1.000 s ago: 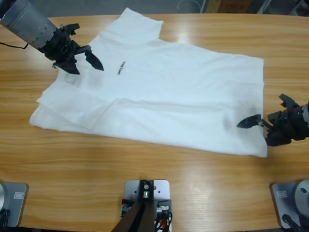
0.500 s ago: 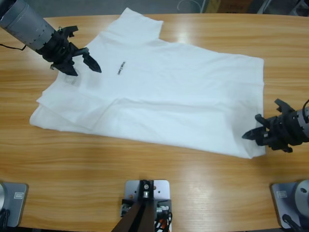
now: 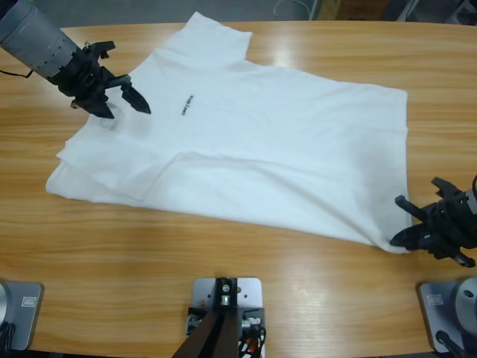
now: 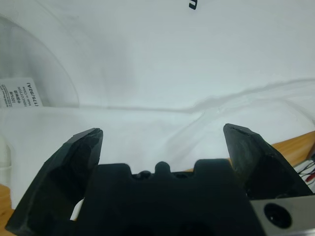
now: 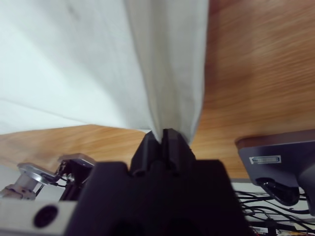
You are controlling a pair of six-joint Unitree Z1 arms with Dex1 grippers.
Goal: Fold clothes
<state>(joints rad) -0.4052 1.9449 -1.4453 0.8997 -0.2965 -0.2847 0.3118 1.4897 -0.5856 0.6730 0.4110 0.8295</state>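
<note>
The white T-shirt [image 3: 261, 142] lies spread across the wooden table [image 3: 223, 261], neck to the left, with a small dark print [image 3: 187, 104] on the chest. My left gripper [image 3: 125, 108] hovers open over the neck end. In the left wrist view, the left gripper [image 4: 162, 132] has its jaws wide apart above the shirt cloth [image 4: 172, 59], with a sewn-in label [image 4: 22, 93] at the left. My right gripper [image 3: 399, 237] is shut on the shirt's near right hem corner. In the right wrist view, the right gripper [image 5: 161, 135] pinches a fold of the shirt [image 5: 98, 64].
One sleeve [image 3: 216, 33] reaches the table's far edge. The other sleeve [image 3: 89, 175] lies folded at the near left. Bare wood [image 3: 440, 112] shows to the right of the shirt and along the near side.
My right gripper has moved toward the table's near edge along the right hem and pulled the corner, which now lifts slightly. My left gripper has drawn back a little to the left.
</note>
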